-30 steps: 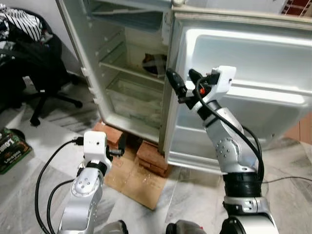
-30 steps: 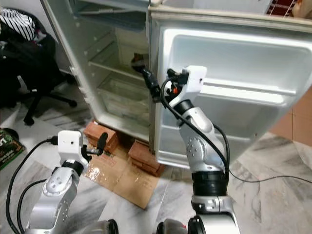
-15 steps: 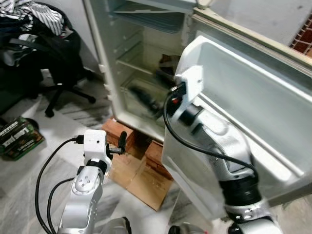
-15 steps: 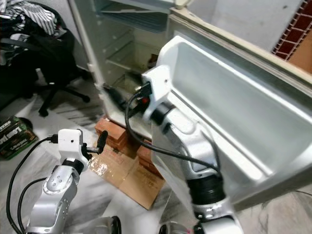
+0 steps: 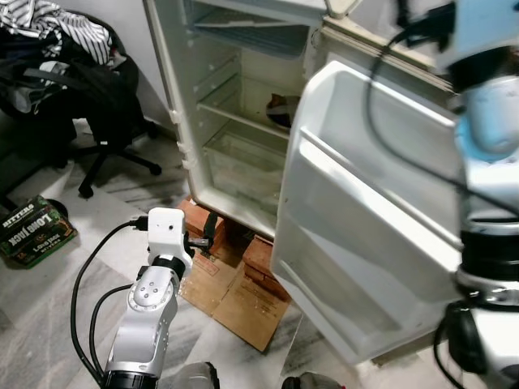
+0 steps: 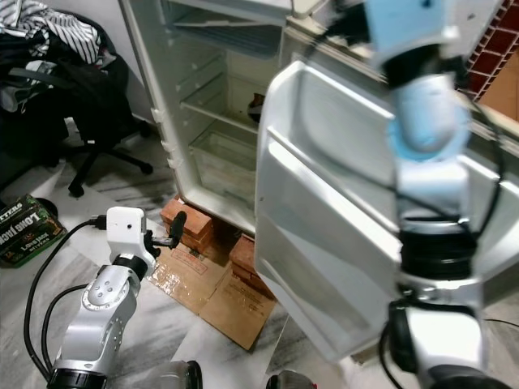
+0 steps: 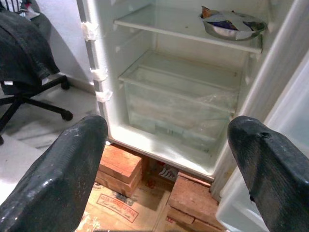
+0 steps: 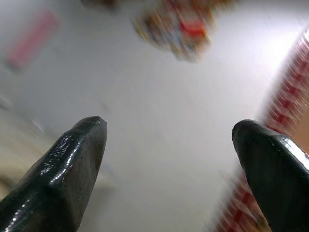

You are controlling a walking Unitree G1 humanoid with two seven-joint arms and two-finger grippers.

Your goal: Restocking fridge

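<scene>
The white fridge (image 5: 243, 121) stands open, its door (image 5: 365, 227) swung out to the right. Inside, a metal bowl (image 7: 231, 24) with a crumpled cover sits on a shelf above an empty clear drawer (image 7: 183, 96). My left gripper (image 5: 209, 231) hangs low in front of the fridge's bottom edge, over the bricks. Its fingers (image 7: 72, 169) are spread wide and hold nothing. My right arm (image 5: 486, 105) is raised high beside the door's top and blurred. In the right wrist view, the right gripper (image 8: 169, 130) is open and empty, facing a pale blurred wall.
The fridge rests on red bricks (image 5: 259, 255) with flattened cardboard (image 5: 235, 296) on the marble floor before it. A black office chair (image 5: 73, 89) piled with clothes stands at the left. A green box (image 5: 32, 235) lies on the floor nearby. A red brick wall (image 6: 486, 49) is at the right.
My right arm has swung up from in front of the fridge opening to high beside the door's top. The view has shifted a little. The left arm has barely moved.
</scene>
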